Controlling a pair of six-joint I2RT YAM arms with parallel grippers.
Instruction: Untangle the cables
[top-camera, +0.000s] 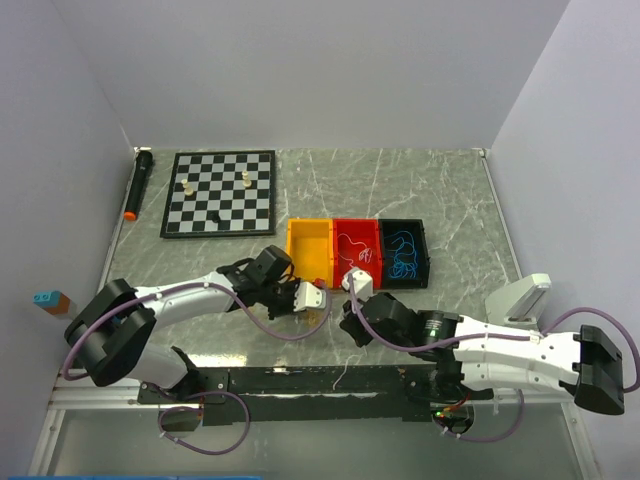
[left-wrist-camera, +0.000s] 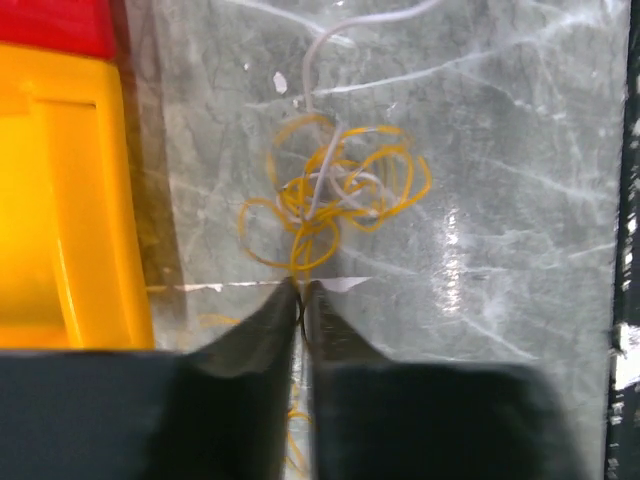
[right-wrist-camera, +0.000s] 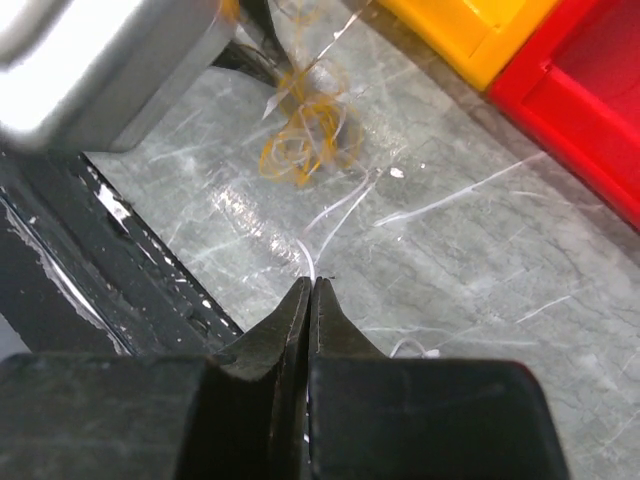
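The cables lie as a small knot on the grey table between my two grippers: yellow loops (left-wrist-camera: 335, 190) with a thin white strand (left-wrist-camera: 318, 60) running through them and off the far side. My left gripper (left-wrist-camera: 300, 290) is closing on a yellow strand at the near edge of the knot, and that strand shows again in the slit between the jaws. My right gripper (right-wrist-camera: 311, 284) is shut on the white strand (right-wrist-camera: 308, 255), which leads to the yellow knot (right-wrist-camera: 298, 148). From above, the left gripper (top-camera: 312, 297) and right gripper (top-camera: 356, 284) sit close together in front of the bins.
A yellow bin (top-camera: 308, 250), a red bin (top-camera: 357, 262) holding a white strand and a black bin (top-camera: 404, 232) holding blue strands stand in a row just beyond the grippers. A chessboard (top-camera: 220, 193) and a black marker (top-camera: 137, 185) lie at the far left. A black rail (top-camera: 300, 380) runs along the near edge.
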